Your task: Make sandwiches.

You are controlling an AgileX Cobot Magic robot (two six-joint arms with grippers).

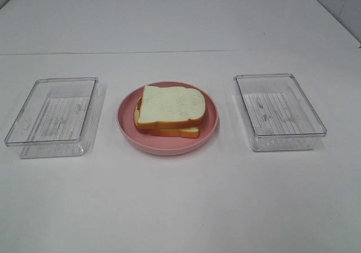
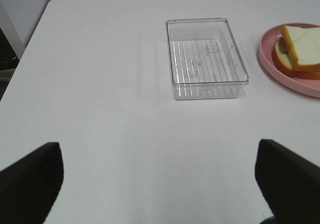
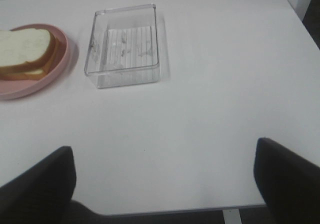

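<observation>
A sandwich (image 1: 170, 109) of white bread slices with orange-brown crust lies stacked on a round pink plate (image 1: 127, 123) at the table's middle. It also shows in the left wrist view (image 2: 301, 51) and the right wrist view (image 3: 25, 51). A bit of brown filling shows between the slices. My left gripper (image 2: 160, 184) is open and empty, far back from the left tray. My right gripper (image 3: 165, 184) is open and empty, far back from the right tray. Neither gripper shows in the exterior high view.
An empty clear plastic tray (image 1: 53, 117) stands left of the plate, also in the left wrist view (image 2: 206, 58). A second empty clear tray (image 1: 279, 112) stands right of the plate, also in the right wrist view (image 3: 124, 45). The table is white.
</observation>
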